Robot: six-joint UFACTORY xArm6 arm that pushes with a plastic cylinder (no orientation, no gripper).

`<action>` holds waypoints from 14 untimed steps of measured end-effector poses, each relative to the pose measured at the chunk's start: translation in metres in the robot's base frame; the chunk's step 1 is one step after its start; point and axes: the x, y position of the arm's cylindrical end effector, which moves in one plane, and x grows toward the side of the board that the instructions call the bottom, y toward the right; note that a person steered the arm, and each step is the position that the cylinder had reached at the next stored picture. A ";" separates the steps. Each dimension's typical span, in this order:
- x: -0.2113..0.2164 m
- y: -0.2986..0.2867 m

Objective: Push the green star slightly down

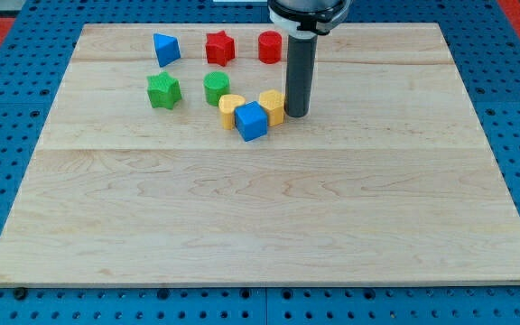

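The rod's tip sits against the yellow block at the cluster's right; there are no fingers here to open or close. The green star lies well off to its left on the surface, so the tip must get above it.

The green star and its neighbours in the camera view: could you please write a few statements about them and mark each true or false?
1. My tip touches the green star. False: it stands far to the view's right, beside a yellow block.
2. A blue block lies above the green star. True.
3. The green cylinder lies left of the star. False: right.
4. The red star lies left of the red cylinder. True.
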 end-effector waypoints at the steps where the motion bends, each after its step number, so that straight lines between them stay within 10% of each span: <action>1: 0.000 -0.001; 5: -0.087 -0.056; 8: -0.069 -0.204; 14: -0.016 -0.200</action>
